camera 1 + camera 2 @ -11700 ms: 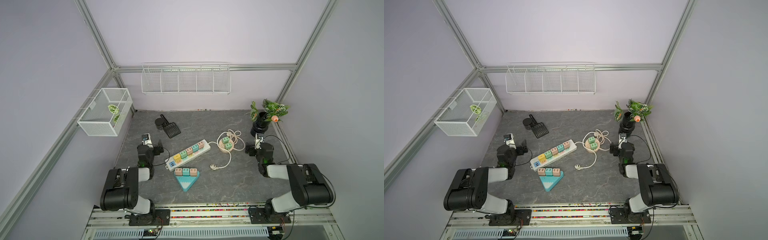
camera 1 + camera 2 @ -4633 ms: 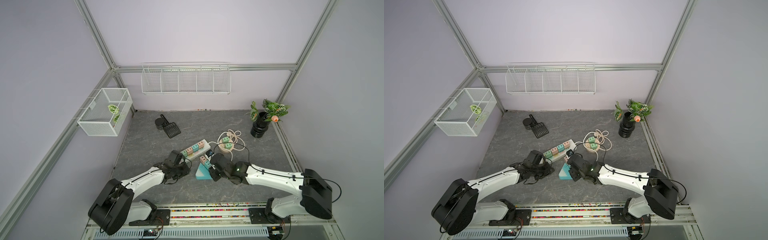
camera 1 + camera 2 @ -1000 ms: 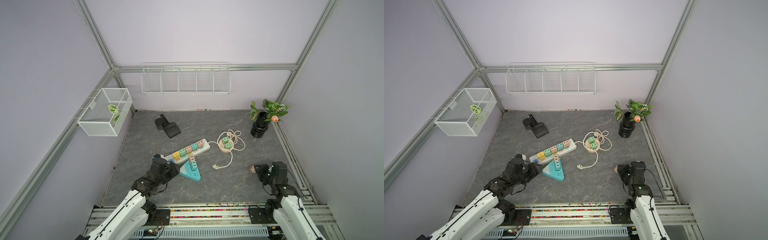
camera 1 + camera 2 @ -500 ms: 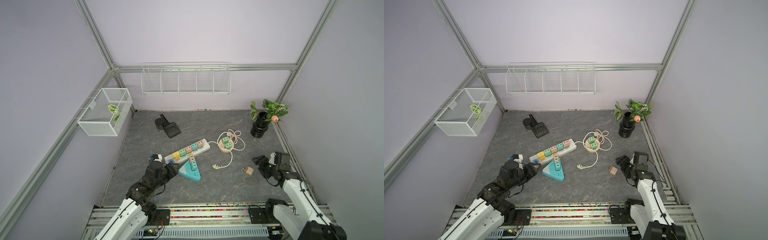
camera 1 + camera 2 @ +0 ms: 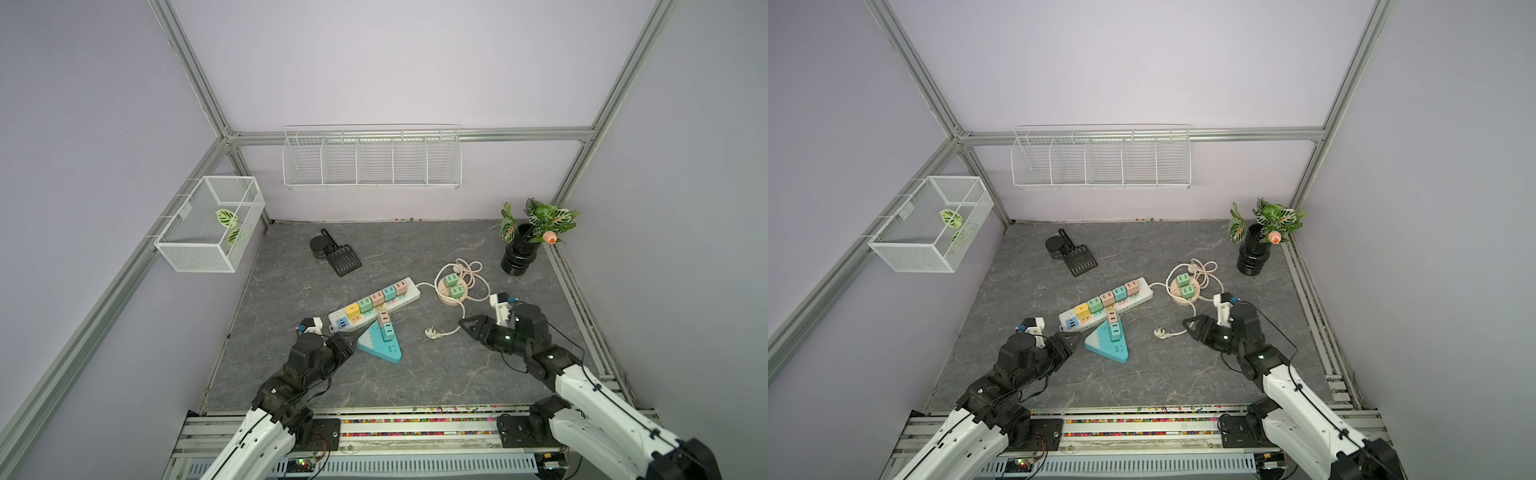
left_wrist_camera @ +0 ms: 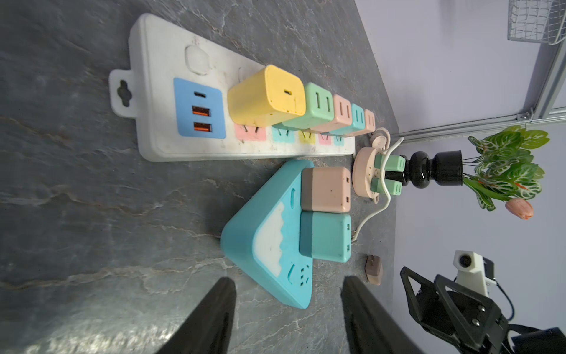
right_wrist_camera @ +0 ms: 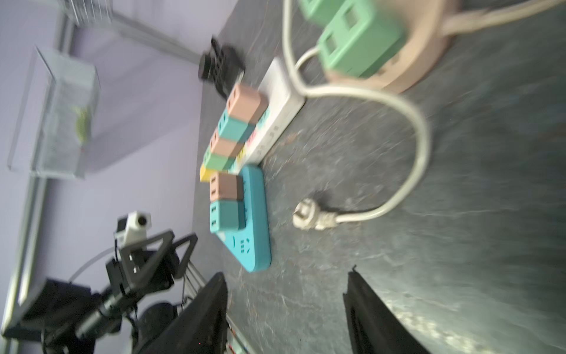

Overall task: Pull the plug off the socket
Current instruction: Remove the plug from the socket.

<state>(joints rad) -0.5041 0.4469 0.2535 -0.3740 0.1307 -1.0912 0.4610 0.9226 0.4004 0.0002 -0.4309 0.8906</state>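
- Progress: one pinkish-brown plug (image 6: pixel 374 269) lies loose on the table (image 5: pixel 374 382), clear of the blue triangular socket (image 6: pixel 266 239), on the side toward the right gripper (image 7: pixel 286 272) and near it; I read that as a plug already off; the top views don't show it, the right arm covers that spot
- On the blue socket a bare three-hole outlet (image 6: pixel 301 274) shows at the corner nearest the left gripper (image 6: pixel 288 283); I take it as the vacated slot, can't be sure
- Left to do: a pinkish-brown plug (image 6: pixel 326 190) and a teal plug (image 6: pixel 326 237) sit seated side by side on the blue socket; if only one pull was wanted I'd call the job done; if all, two to go
- Left gripper: jaws spread, nothing between them, aimed at the blue socket's near corner, not touching
- Right gripper: jaws spread and empty too, well apart from the blue socket; its wrist view is blurred
- Materials: blue socket is smooth moulded plastic, a flat wedge with rounded corners and a white wavy panel on top; plugs are boxy matte plastic cubes with soft edges; table is grey, stone-look, veined, slightly glossy
- Beyond the blue socket, touching or nearly touching its far tip: a long white power strip (image 6: pixel 171 76), glossy and scuffed, carrying a row of pastel cube plugs
- Further off on the right-gripper side: a round beige socket (image 5: pixel 451 293) with two green plugs, and a limp white cord ending in a loose cord plug (image 5: pixel 430 331)
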